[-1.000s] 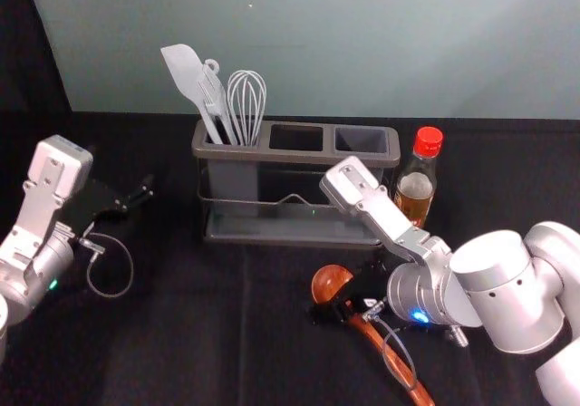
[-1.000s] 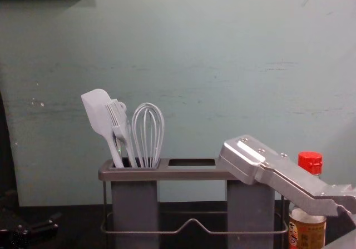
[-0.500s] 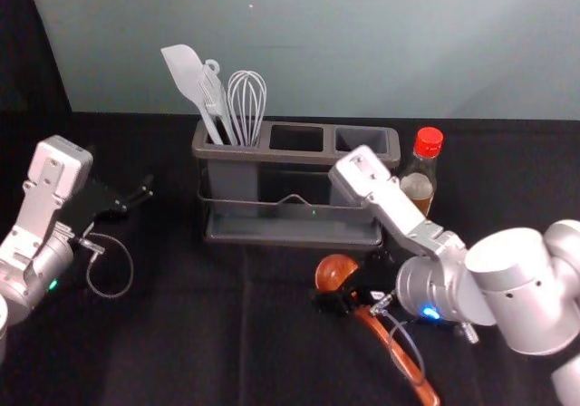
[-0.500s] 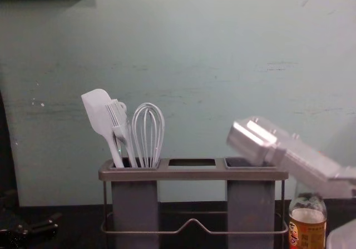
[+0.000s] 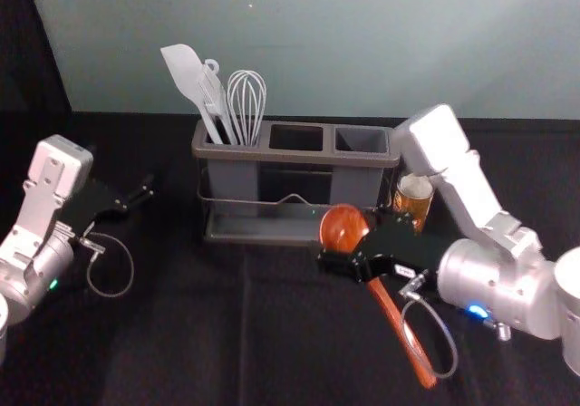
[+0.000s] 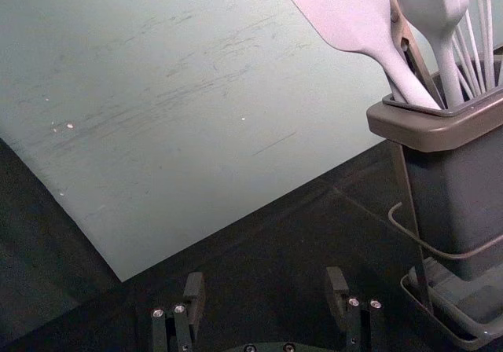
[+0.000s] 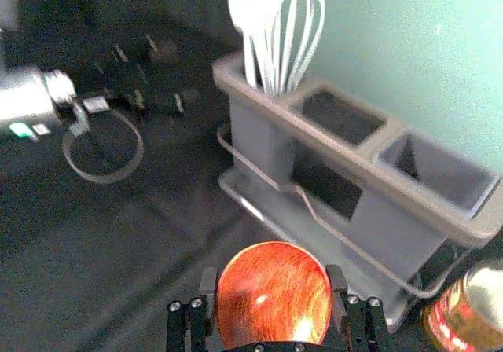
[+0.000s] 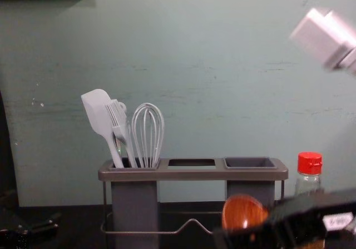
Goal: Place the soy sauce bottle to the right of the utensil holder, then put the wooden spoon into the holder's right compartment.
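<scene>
In the head view my right gripper [image 5: 343, 259] grips the wooden spoon [image 5: 343, 228] just below its bowl, the handle slanting down toward the front right. The right wrist view has the spoon bowl [image 7: 273, 293] between the fingers of the right gripper [image 7: 273, 285]. The utensil holder [image 5: 263, 155] stands behind the spoon; its right compartment [image 5: 361, 140] holds nothing. Right beside the holder stands the soy sauce bottle [image 5: 414, 199], partly hidden by the arm; its red cap [image 8: 310, 163] shows in the chest view. My left gripper [image 5: 140, 199] is parked at the left, open.
A white spatula [image 5: 186, 72], a brush and a whisk [image 5: 246, 98] stand in the holder's left compartment. The wall [image 5: 362, 43] rises close behind the holder. Dark cloth [image 5: 172, 333] covers the table in front.
My right gripper has lifted the spoon, whose bowl now shows in the chest view. The right arm's upper part has swung up and to the right. The left arm has not moved.
</scene>
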